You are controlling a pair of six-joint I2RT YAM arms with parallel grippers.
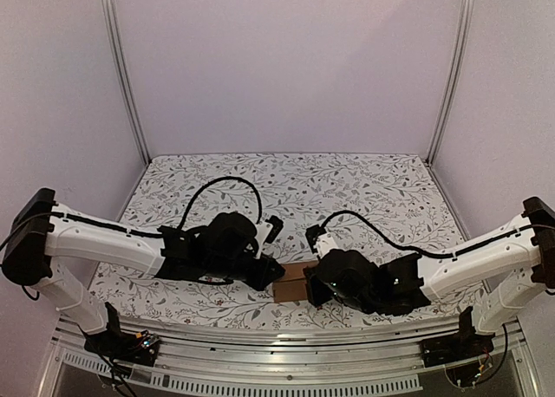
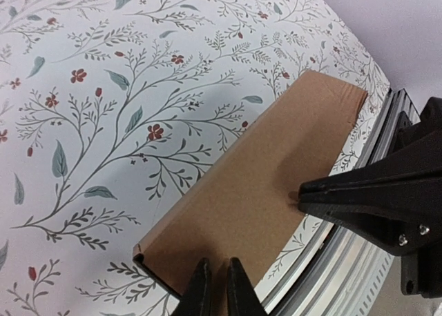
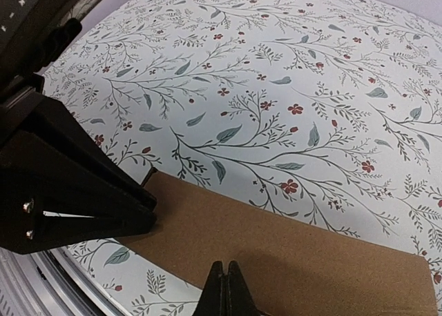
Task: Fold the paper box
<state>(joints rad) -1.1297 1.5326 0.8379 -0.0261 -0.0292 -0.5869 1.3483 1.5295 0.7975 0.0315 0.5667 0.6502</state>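
**Brown paper box [image 1: 293, 284] held at the near edge**

The paper box is laid on the flowered worktop [image 1: 347, 189], between both arms. Its edge is grasped by the left fingers [image 2: 200, 297]. The right fingers [image 3: 217, 297] are clenched over it (a pinch cannot be told).

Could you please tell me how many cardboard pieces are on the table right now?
1. The paper box lies by the near edge of the table, gripped at one end by the left gripper, with the right gripper closed over it. It is partly covered, so another piece could be hidden.
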